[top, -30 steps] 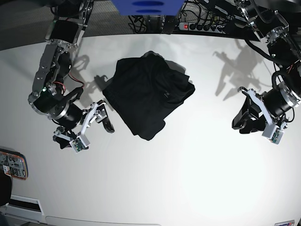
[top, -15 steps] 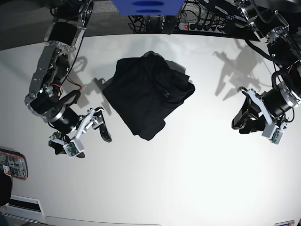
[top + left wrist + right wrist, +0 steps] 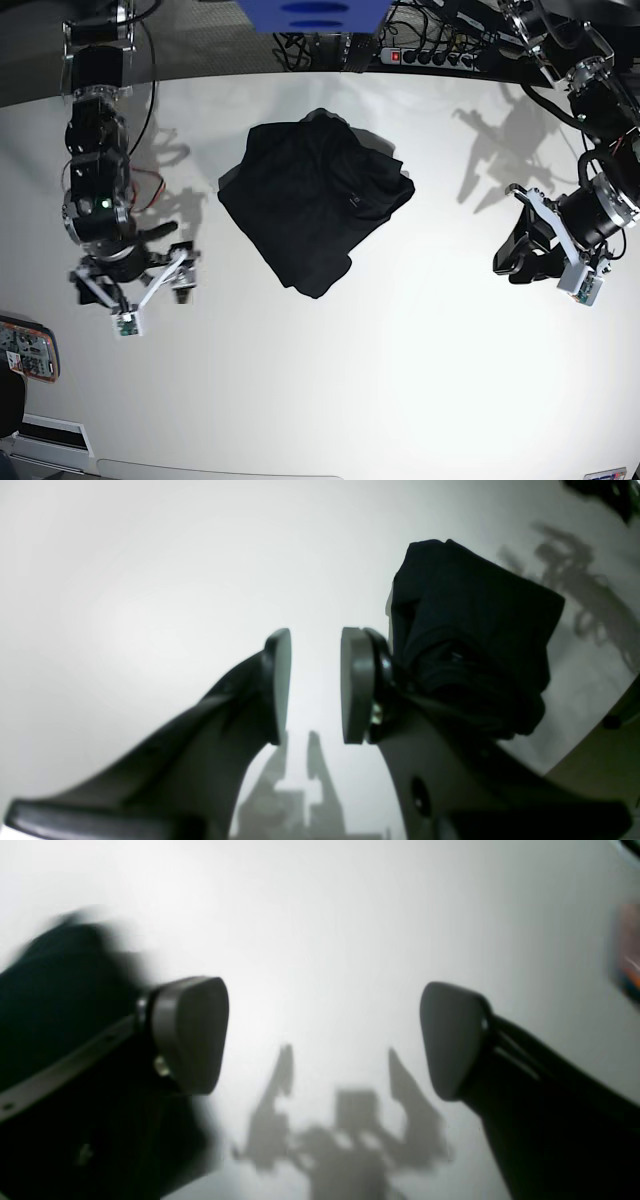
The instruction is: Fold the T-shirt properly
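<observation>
The black T-shirt [image 3: 315,205] lies bunched in a rough folded heap at the middle of the white table [image 3: 400,380], with no gripper touching it. My right gripper [image 3: 133,282] hovers over the table well to the shirt's left. Its jaws stand wide open and empty in the right wrist view [image 3: 325,1040], where the shirt is a blurred dark mass [image 3: 45,985] at the left. My left gripper [image 3: 520,262] hangs far to the shirt's right. Its pads [image 3: 356,680] stand a narrow gap apart with nothing between them, and the T-shirt [image 3: 470,630] lies beyond them.
A flat orange-rimmed device [image 3: 25,350] lies at the table's left front edge and shows blurred in the right wrist view [image 3: 630,955]. A power strip [image 3: 420,55] and cables run behind the table's back edge. A blue object [image 3: 310,12] hangs above the back.
My right arm has swung left, away from the T-shirt's left edge, and turned its open fingers. The left arm and the shirt have stayed put.
</observation>
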Tool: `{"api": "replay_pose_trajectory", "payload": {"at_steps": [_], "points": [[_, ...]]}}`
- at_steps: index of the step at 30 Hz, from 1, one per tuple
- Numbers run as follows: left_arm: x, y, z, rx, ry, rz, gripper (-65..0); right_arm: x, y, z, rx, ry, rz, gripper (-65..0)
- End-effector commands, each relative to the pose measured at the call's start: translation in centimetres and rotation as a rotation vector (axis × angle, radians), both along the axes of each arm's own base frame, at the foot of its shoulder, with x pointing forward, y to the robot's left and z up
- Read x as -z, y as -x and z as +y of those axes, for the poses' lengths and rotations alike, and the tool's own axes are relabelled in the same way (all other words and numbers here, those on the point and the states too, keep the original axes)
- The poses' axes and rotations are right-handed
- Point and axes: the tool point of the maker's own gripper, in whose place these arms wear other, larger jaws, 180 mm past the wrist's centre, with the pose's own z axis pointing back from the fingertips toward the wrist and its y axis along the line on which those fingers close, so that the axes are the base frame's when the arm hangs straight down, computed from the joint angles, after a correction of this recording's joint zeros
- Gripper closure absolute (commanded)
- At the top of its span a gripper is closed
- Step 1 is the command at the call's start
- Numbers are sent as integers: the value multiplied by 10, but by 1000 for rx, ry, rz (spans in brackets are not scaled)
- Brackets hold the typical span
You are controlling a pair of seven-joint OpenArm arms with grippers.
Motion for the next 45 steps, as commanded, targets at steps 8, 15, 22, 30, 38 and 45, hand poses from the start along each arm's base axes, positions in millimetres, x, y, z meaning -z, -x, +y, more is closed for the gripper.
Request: {"api": "replay_pose_trajectory", "payload": {"at_steps": [8,15,22,30,38,45], "points": [[-10,-3,0,10,-2,-34,-168,-17,-1,16,40,515,-115,-561],[-10,-2,0,10,-3,-33,-168,-42,-15,53,3,505,-281,-561],[-9,-1,0,10,-3,-29,-168,-37,-15,53,-75,550,-237,-560],[-9,-2,0,10,-4,-30,-167,-16,-9,32,17,244,-158,-560],[-9,-2,0,6,-4,-30,-167,-28,-19,43,7,-51,-249,-560],[-9,-3,-1,6,2,-32,-167,-28,-20,44,3,-51,-253,-560]]}}
